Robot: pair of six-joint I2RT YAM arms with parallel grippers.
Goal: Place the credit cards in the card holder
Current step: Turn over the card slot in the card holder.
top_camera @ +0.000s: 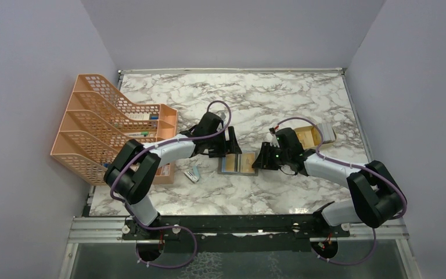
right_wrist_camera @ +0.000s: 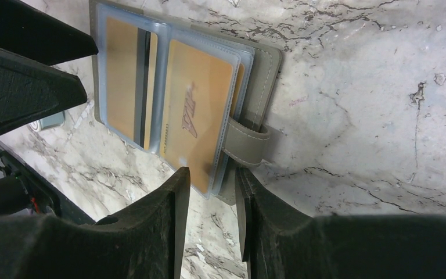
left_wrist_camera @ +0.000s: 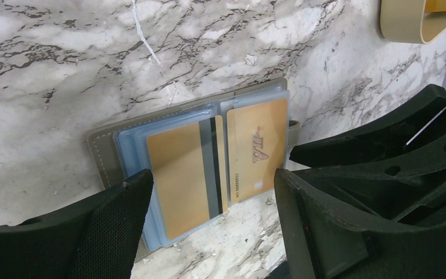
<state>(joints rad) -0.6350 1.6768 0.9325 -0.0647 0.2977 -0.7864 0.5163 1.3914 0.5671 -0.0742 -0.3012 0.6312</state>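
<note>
Presently we find the card holder [top_camera: 238, 165] lying open and flat on the worktop [top_camera: 279, 99] between the two grippers. Its long axis runs left to right and its fold points away from the arm bases. The right gripper [right_wrist_camera: 210, 175] stands at the holder's right-hand edge, just beside the snap tab [right_wrist_camera: 247, 142]. Its jaws are partly apart, astride the near corner of the clear sleeve. We see nothing clamped, though we cannot tell whether a fingertip touches the sleeve. The left gripper [top_camera: 233, 146] hovers at the far edge of the holder's left half, jaws wide and empty. Two credit cards [right_wrist_camera: 122, 70] are noted in the holder: a striped card [left_wrist_camera: 180, 174] on the left half, its edge reaching over the fold, and a VIP card [left_wrist_camera: 258, 148] behind the sleeve on the right half. We judge the striped card not fully seated. The left arm is nearer to that card, and the right arm nearer to the tab side. A tan tray [left_wrist_camera: 406, 30] sits well apart beyond the right gripper. An orange rack [top_camera: 101, 125] and a small pale object [top_camera: 193, 174] lie to the left. The chief obstruction, in our judgement, is each gripper crowding the other over one small holder.
</note>
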